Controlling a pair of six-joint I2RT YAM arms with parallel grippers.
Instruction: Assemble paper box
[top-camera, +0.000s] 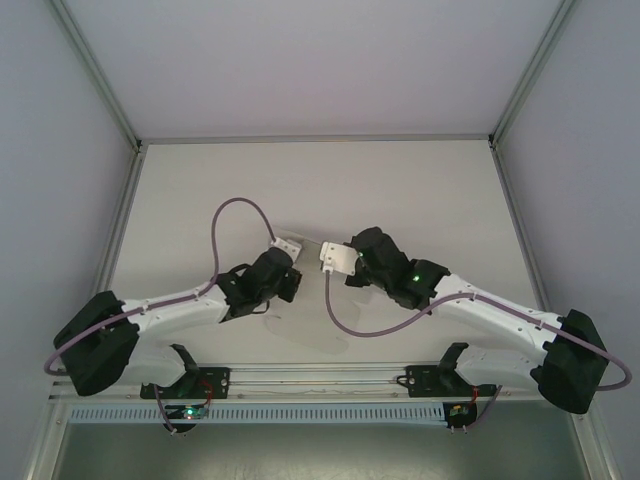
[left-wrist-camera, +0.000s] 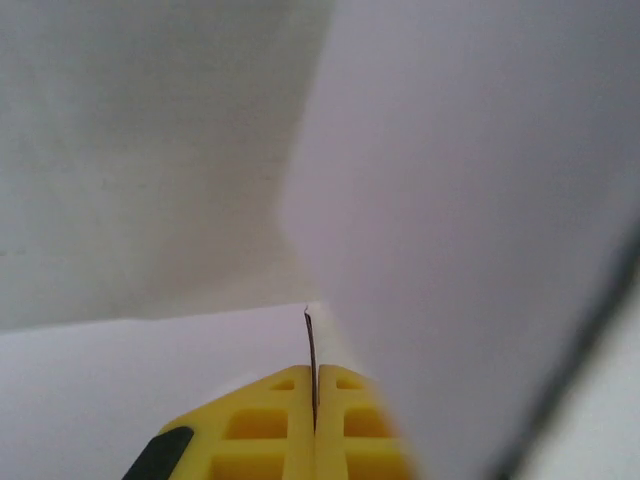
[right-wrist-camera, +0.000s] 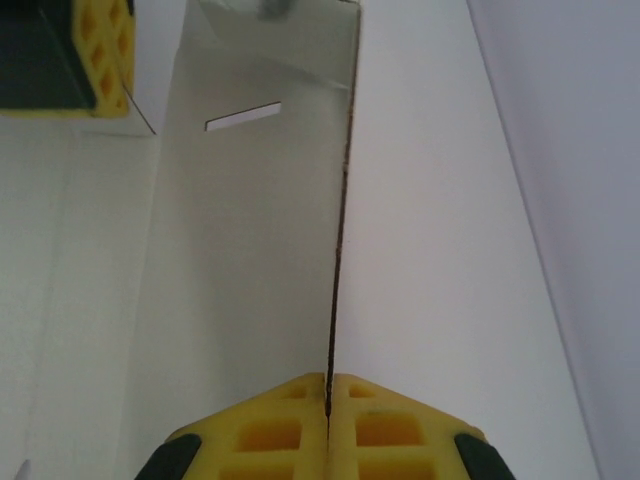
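So, both your hands are clamped shut on the paper box (right-wrist-camera: 250, 230). The right hand (right-wrist-camera: 328, 410) pinches a thin edge of the slotted panel and the left hand (left-wrist-camera: 313, 420) pinches an edge at the other end, so the sheet runs left-right between them over the middle of the tabletop (top-camera: 300, 180), with neither hand nearer. Heads up: from above the white board melts into the white tabletop, so you can't tell its outline or which flaps are folded, and a blurry panel crowds the left wrist view.

Far half of the flat white table (top-camera: 300, 180) open, centre blocked by two black-and-white robot arms (top-camera: 180, 312) meeting at a thin white paperboard sheet (right-wrist-camera: 250, 230), purple cable loops (top-camera: 216, 235) alongside, grey walls (top-camera: 50, 150) flanking.
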